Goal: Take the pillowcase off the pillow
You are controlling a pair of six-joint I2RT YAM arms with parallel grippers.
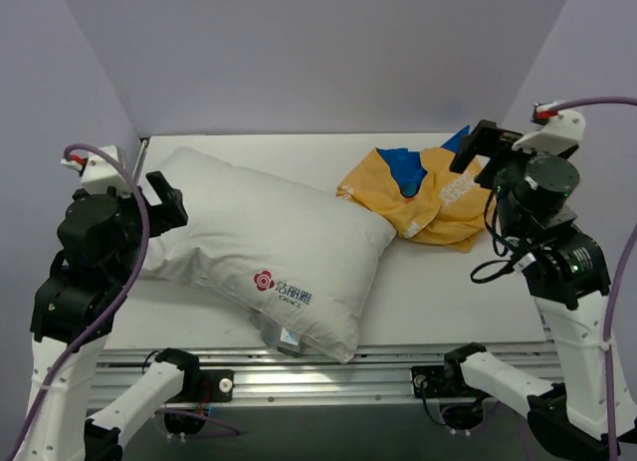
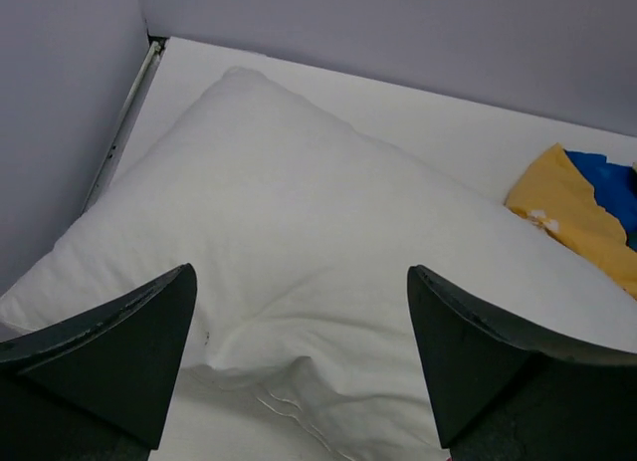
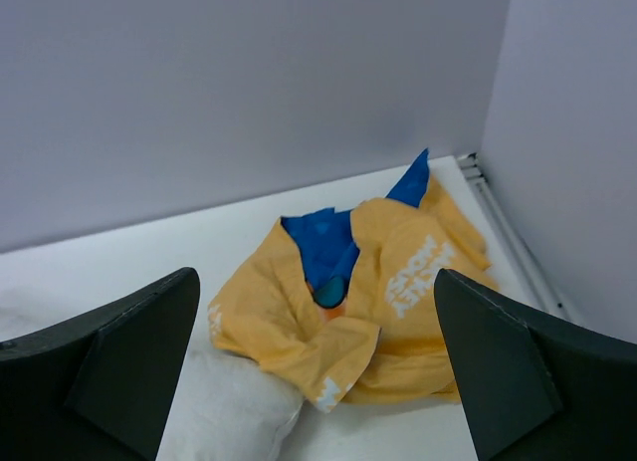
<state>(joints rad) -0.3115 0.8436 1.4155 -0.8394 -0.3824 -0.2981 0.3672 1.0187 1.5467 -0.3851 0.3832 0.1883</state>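
Left gripper at the pillow's left end and right gripper past its right end both gape empty; the pillowcase lies crumpled against its far-right corner, apparently fully off, leaving only withdrawal.

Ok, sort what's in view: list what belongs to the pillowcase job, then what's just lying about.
Job in hand:
pillowcase, crumpled, off the pillow
left pincer, open
right pincer, open

Just there:
table
metal rail at its near edge
purple walls
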